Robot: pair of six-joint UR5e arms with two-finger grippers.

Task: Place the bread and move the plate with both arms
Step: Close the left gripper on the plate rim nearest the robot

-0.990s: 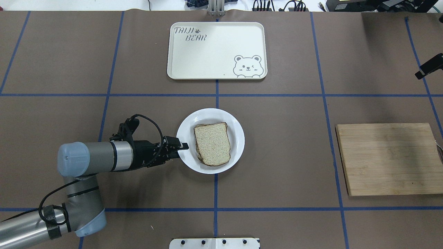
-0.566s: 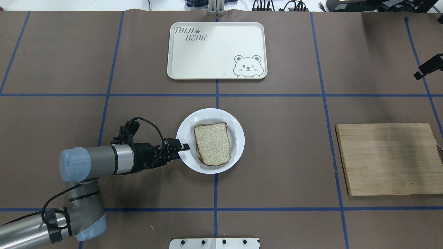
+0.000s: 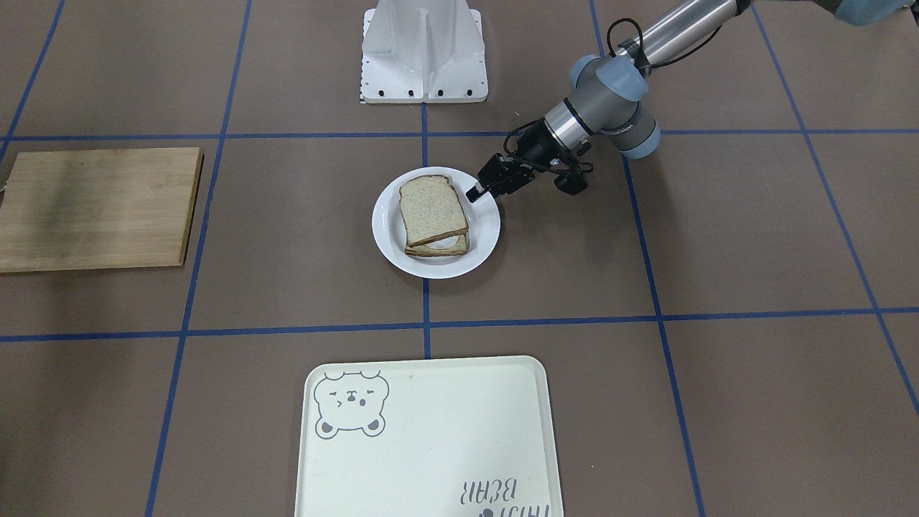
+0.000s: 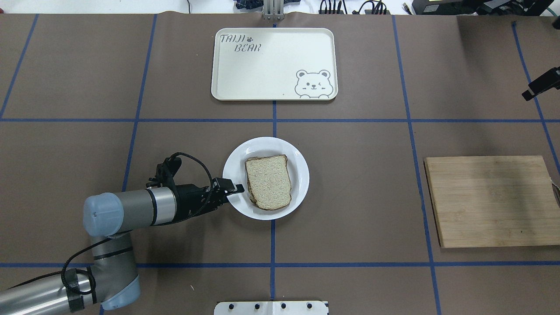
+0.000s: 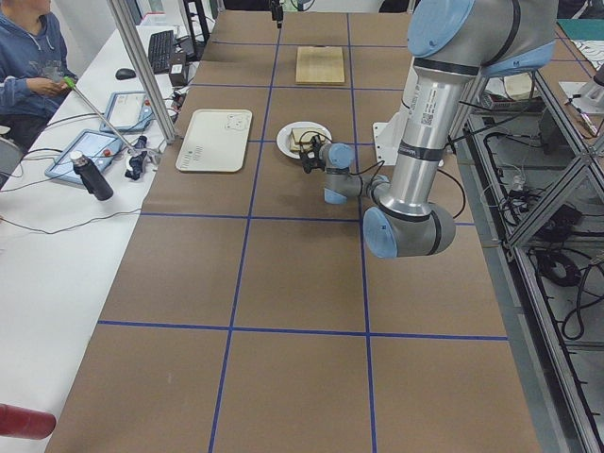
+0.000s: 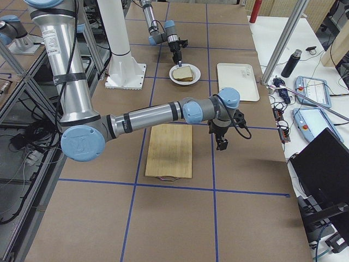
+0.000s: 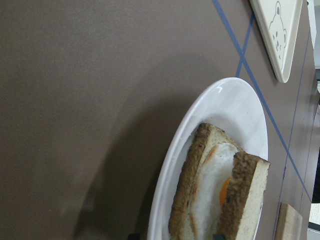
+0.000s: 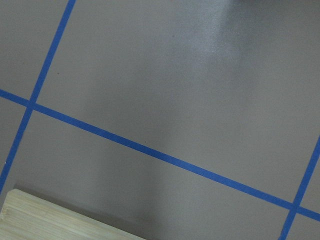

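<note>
**Step in hand (judged):** the bread looks placed, and the grasp of the plate is beginning.

- The bread (image 4: 268, 181) lies flat on a lower slice in the middle of the plate (image 4: 301, 175).
- The plate rests on the desk (image 4: 358, 197). The bear-print tray (image 4: 274, 64) lies well beyond the plate's far side from the robot. The wooden board (image 4: 490, 201) lies well off the plate's robot-right side.
- The left pincer (image 4: 238, 188) is held low at the plate's robot-left rim.
- In the left wrist view two dark fingertips (image 7: 134, 236) are just caught at the bottom edge, well apart, with the rim between them. The pincer is therefore read as parted and gripping nothing. Contact with the rim cannot be confirmed.
- The right pincer (image 6: 221, 143) is held well away from the plate, on the board's side. Whether it is spread or closed cannot be told.

**Next move (judged):**

- The fingers are to be closed on the rim with the plate kept level, since the stacked slices look loose and could slide.
- For a shared carry, the right arm would have to be brought to the plate's opposite rim.

**Hidden or unclear:**

- The fried egg (image 7: 210, 185) between the slices is seen only in the left wrist view and the front view. From above it is covered by the bread.
- The lower finger is concealed beneath the rim in the overhead view.
- The right pincer is cut off at the overhead view's edge and is absent from its own wrist view.
</note>
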